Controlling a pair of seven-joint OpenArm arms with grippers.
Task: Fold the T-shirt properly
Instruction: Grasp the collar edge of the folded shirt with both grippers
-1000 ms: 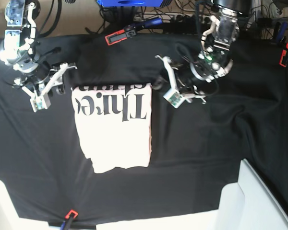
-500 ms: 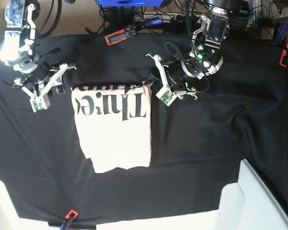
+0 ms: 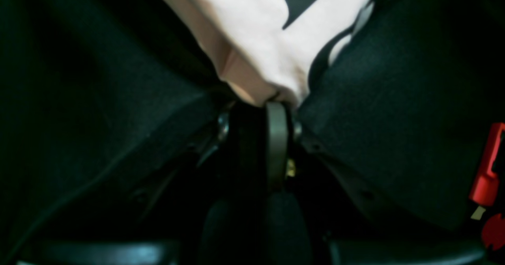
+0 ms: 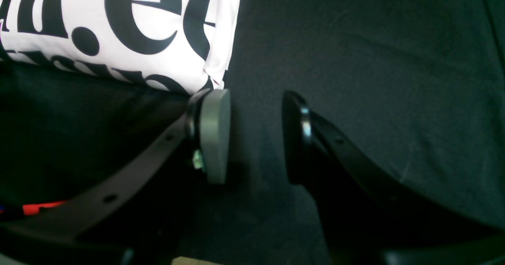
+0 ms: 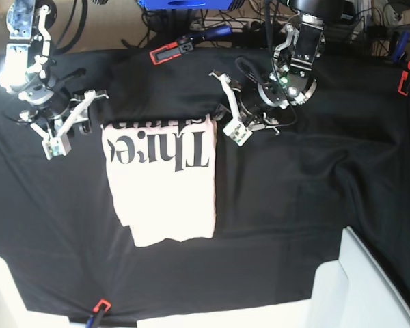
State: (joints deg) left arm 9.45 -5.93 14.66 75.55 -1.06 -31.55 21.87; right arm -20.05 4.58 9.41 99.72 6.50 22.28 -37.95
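- Closing on the T-shirt, the left gripper has come in from the open cloth to the shirt's upper corner; its jaws now pinch pink fabric.
- That suggests the next fold is starting from this corner.
- The right gripper has not moved; its jaws stand apart, empty, just beside the opposite corner.
- Count: one T-shirt, lying part-folded on the black table cloth; two grippers; three red clips.
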